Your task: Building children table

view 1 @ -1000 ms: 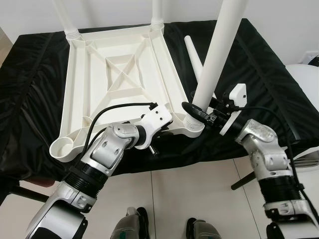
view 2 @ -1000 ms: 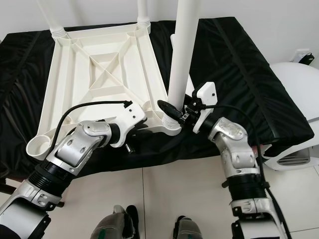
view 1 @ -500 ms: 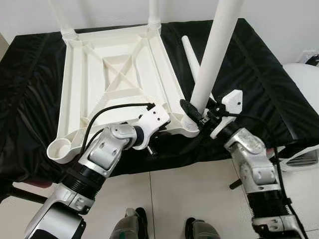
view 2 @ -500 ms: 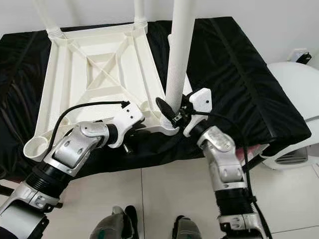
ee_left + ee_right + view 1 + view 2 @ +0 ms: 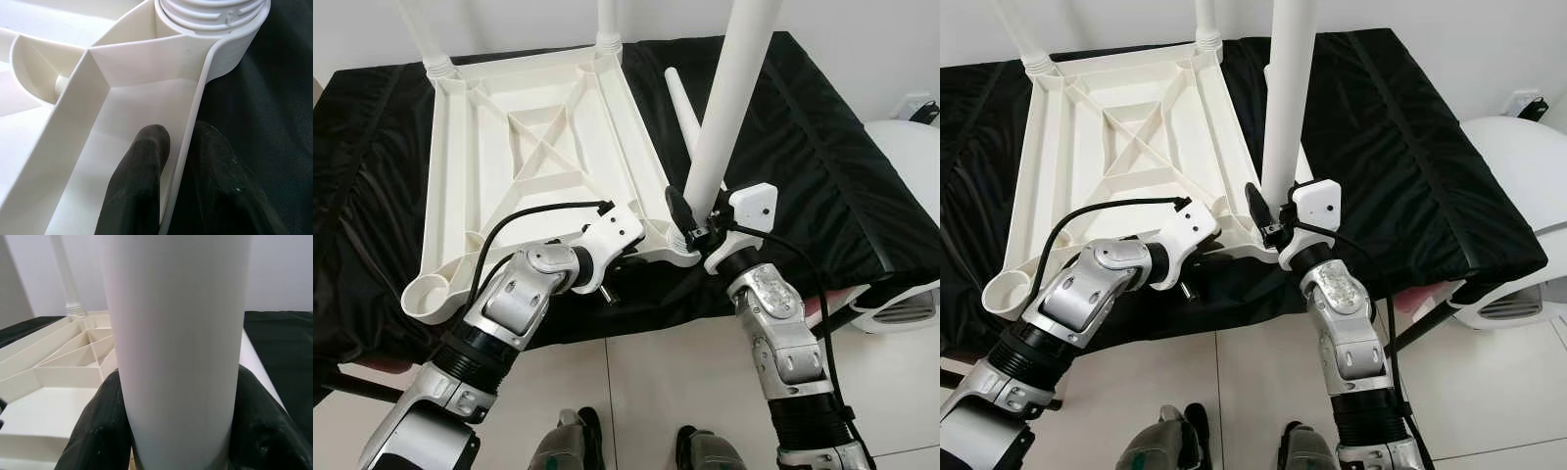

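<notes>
A white plastic children's table top (image 5: 538, 147) lies upside down on a black-draped surface. Two white legs stand in its far corner sockets (image 5: 438, 67). A third white leg (image 5: 729, 93) stands upright in the near right corner socket (image 5: 215, 19). My right gripper (image 5: 690, 223) is shut around this leg's base, its black fingers (image 5: 98, 431) on both sides of the tube. My left gripper (image 5: 178, 161) is shut on the table's near rim wall (image 5: 193, 122), one finger inside and one outside. A fourth loose leg (image 5: 680, 103) lies on the cloth behind the upright leg.
The near left corner socket (image 5: 429, 294) is open and holds no leg. A white rounded appliance (image 5: 911, 147) stands at the right beyond the black cloth (image 5: 813, 147). Tiled floor and my feet (image 5: 570, 450) lie below the edge.
My right arm has swung in toward the leg, its wrist rotating around the base. The leg stands more upright in the socket. The left gripper holds the rim as before.
</notes>
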Controlling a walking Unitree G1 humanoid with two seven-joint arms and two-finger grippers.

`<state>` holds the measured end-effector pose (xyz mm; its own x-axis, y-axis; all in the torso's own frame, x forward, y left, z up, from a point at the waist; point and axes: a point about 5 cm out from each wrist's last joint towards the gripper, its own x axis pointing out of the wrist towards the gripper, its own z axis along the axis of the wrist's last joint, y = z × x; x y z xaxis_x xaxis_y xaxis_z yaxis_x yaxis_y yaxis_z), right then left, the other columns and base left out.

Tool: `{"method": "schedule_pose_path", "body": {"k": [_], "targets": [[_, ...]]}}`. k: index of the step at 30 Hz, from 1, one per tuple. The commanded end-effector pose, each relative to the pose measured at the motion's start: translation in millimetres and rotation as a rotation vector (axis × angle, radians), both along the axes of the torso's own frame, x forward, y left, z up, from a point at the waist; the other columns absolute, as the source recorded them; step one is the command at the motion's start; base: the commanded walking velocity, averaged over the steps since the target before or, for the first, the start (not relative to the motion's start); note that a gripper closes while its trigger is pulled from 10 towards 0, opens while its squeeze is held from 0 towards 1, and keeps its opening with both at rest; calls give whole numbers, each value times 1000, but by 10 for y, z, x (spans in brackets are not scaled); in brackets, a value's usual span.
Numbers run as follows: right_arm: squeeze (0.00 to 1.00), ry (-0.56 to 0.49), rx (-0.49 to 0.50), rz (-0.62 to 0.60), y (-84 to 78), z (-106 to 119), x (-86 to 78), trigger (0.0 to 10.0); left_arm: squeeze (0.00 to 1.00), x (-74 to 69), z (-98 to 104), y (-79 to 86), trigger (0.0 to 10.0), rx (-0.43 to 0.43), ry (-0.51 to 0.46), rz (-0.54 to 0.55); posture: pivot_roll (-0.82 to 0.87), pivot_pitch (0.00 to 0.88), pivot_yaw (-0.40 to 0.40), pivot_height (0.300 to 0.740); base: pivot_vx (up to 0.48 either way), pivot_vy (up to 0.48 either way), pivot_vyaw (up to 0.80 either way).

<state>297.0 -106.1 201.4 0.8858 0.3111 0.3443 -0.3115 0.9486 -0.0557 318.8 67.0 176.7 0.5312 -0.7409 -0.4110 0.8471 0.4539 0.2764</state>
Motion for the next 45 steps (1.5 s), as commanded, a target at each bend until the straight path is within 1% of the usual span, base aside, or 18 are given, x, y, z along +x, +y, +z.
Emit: {"method": "schedule_pose_path", "body": {"k": [1, 3, 7, 9, 11, 20, 21, 30, 33, 34, 36, 37, 39, 40, 41, 43, 44, 45], "targets": [[0, 107, 32, -55, -22, -191, 11, 10000, 0, -27, -58, 24, 10000, 1, 27, 6, -48, 189, 32, 740, 0, 0, 0], [0, 131, 68, -117, 69, -223, 7, 10000, 0, -34, -60, 30, 10000, 2, 29, 7, -43, 190, 34, 740, 0, 0, 0], [0, 149, 89, -154, 103, -238, 7, 10000, 0, -36, -60, 32, 10000, 3, 30, 7, -43, 190, 34, 740, 0, 0, 0], [0, 185, 121, -218, 164, -264, 20, 10000, 0, -38, -61, 33, 10000, 4, 31, 7, -42, 190, 37, 740, 0, 0, 0], [0, 201, 131, -239, 183, -273, 22, 10000, 0, -39, -60, 33, 10000, 5, 31, 6, -38, 190, 36, 740, 0, 0, 0], [0, 221, 131, -236, 145, -288, 25, 10000, 0, -36, -51, 50, 10000, 7, 28, 9, -41, 189, 36, 740, 0, 0, 0], [1000, 218, 134, -219, 141, -285, 22, 10000, 0, -37, -50, 48, 10000, 7, 29, 9, -42, 189, 37, 740, 0, 0, 0], [1000, 164, 152, -136, 165, -196, 12, 10000, 0, -45, -51, 35, 10000, 4, 30, 8, -41, 186, 31, 740, 0, 0, 0], [1000, 144, 136, -101, 123, -174, 28, 10000, 0, -46, -54, 31, 10000, 3, 29, 9, -41, 182, 28, 740, 0, 0, 0], [1000, 128, 123, -56, 70, -142, 49, 10000, 0, -46, -50, 32, 10000, 3, 28, 10, -41, 180, 27, 740, 0, 0, 0], [1000, 128, 123, -56, 70, -142, 49, 10000, 0, -46, -50, 32, 10000, 3, 28, 10, -41, 180, 27, 740, 0, 0, 0], [1000, 121, 117, -12, 14, -114, 72, 10000, 0, -46, -47, 32, 10000, 2, 27, 10, -42, 179, 26, 740, 0, 0, 0], [1000, 121, 117, -12, 14, -114, 72, 10000, 0, -46, -47, 32, 10000, 2, 27, 10, -42, 179, 26, 740, 0, 0, 0], [0, 107, 95, 54, -66, -76, 105, 10000, 0, -47, -45, 29, 10000, 1, 26, 9, -43, 175, 25, 740, 0, 0, 0], [0, 107, 95, 54, -66, -76, 105, 10000, 0, -47, -45, 29, 10000, 1, 26, 9, -43, 175, 25, 740, 0, 0, 0], [0, 101, 41, 201, -240, -3, 175, 10000, 0, -46, -39, 22, 10000, 0, 23, 6, -45, 169, 21, 740, 0, 0, 0], [0, 101, 41, 201, -240, -3, 175, 10000, 0, -46, -39, 22, 10000, 0, 23, 6, -45, 169, 21, 740, 0, 0, 0], [0, 91, -3, 267, -313, 30, 199, 10000, 0, -46, -36, 20, 10000, 0, 21, 5, -45, 168, 20, 740, 0, 0, 0]]}}
